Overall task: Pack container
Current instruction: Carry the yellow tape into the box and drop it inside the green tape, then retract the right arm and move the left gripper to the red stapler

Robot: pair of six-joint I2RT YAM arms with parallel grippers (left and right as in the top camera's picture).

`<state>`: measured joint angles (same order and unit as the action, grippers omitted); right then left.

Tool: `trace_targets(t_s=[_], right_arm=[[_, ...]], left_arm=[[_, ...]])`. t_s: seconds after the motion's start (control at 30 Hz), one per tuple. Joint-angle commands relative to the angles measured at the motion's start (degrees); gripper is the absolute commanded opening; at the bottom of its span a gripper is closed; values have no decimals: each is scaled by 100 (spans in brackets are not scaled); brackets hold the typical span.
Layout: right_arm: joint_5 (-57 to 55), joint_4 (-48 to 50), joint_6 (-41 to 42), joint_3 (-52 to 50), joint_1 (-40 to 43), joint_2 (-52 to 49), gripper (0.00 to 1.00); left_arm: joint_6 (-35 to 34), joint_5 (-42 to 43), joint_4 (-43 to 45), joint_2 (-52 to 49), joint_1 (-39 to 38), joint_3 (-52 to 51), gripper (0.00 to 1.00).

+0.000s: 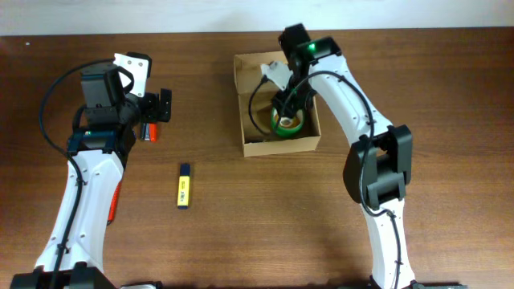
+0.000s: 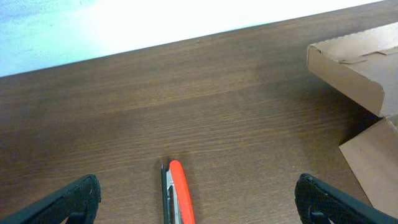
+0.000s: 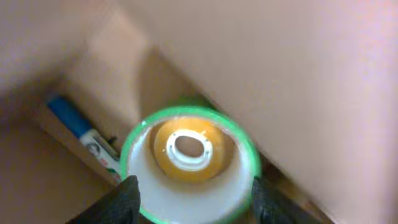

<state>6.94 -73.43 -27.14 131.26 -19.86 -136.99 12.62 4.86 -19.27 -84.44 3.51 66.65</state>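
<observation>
**Packing station: lot as now lying**

1. Container (image 1: 280, 148) (image 2: 348, 68): sitting open-topped near the rear edge of the desk (image 1: 265, 233), a little right of centre, walls running square to the desk edges.

2. Green tape roll (image 1: 287, 124) (image 3: 186, 198): lying inside the container, in its front half. Sharing the floor with a blue-capped pen (image 3: 84, 130) lying along one wall.

3. Right gripper (image 1: 287, 111) (image 3: 194, 202): reaching down between the container walls, jaws standing partly apart, one finger either side of the roll. Clamping or merely straddling: cannot tell, the view being blurred.

4. Left gripper (image 1: 157, 115) (image 2: 202, 208): hanging over the left rear part of the desk, well apart from the container, jaws gaping wide and gripping nothing. High above a red-and-grey tool (image 1: 147, 132) (image 2: 177, 193) lying on the wood below.

5. Yellow marker (image 1: 184, 186): lying left of centre, apart from everything else. Bare wood running broad from it to the container's front left corner and on to the front edge.
</observation>
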Motion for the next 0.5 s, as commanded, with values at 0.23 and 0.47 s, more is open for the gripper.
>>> trace_targets(t_s=[0.23, 0.47], right_arm=[[-450, -223, 1165, 599, 463, 1814, 51], [-372, 98, 2487, -2662, 2597, 4927, 82]], left_arm=[[9, 44, -302, -28, -15, 181, 99], [9, 42, -1064, -24, -13, 680, 99]])
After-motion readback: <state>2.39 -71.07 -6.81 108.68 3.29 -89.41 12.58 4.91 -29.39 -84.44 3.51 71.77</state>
